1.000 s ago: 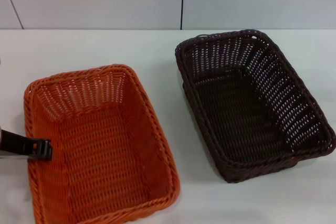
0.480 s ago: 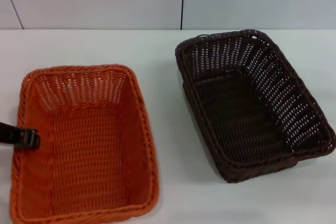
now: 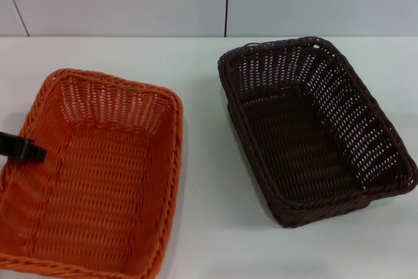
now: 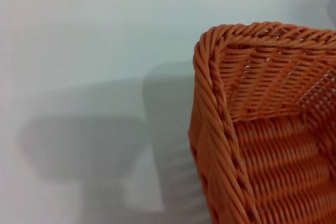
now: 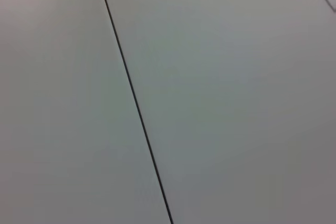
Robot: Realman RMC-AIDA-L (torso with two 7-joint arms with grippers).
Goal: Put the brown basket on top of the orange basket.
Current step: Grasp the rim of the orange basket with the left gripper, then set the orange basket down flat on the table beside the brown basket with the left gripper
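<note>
The orange basket (image 3: 98,181) sits on the white table at the front left, turned askew, with its near end running past the frame's bottom edge. My left gripper (image 3: 26,149) reaches in from the left edge and grips the basket's left rim, one black finger showing inside the wall. The left wrist view shows a corner of the orange basket (image 4: 262,129) with its braided rim, but no fingers. The brown basket (image 3: 307,135) rests empty at the right, apart from the orange one. My right gripper is out of view.
The white table (image 3: 202,161) shows as a bare strip between the two baskets. A pale wall with a dark vertical seam (image 3: 227,1) stands behind the table. The right wrist view shows only a pale panel with a seam (image 5: 134,98).
The orange basket has swung around and slid left and slightly away from the front edge, with my left gripper on its left rim moving left. The brown basket has not moved.
</note>
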